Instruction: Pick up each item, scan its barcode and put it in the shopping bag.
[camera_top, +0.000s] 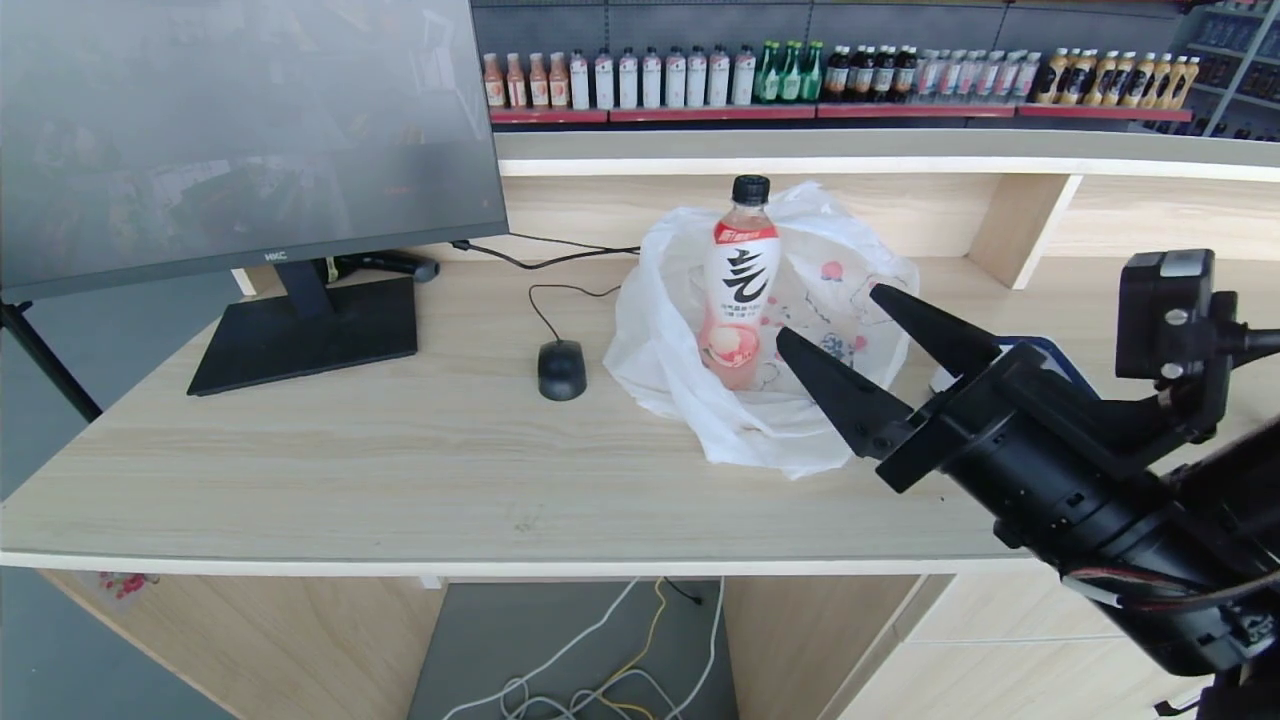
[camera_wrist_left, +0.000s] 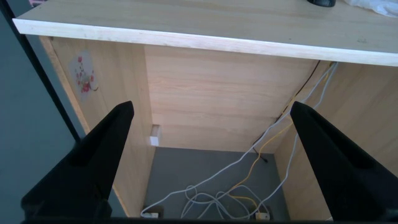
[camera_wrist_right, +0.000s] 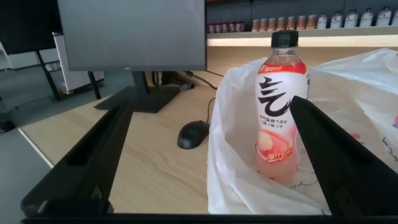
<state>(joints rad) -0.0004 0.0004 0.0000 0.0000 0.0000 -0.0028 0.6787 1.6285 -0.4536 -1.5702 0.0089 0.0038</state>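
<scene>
As bottle (camera_top: 741, 290) stands in shopping bag (camera_top: 655, 340), right jaws spread

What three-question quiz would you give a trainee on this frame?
1. True or false: the bottle lies flat on the counter.
2. What sits between the monitor and the bag? A) mouse B) keyboard C) cup
3. Fill in: the right pincer, beside the bag, is ___ (open/shut).

Key: 1 false, it stands upright in the bag. 2 A. 3 open.
</scene>
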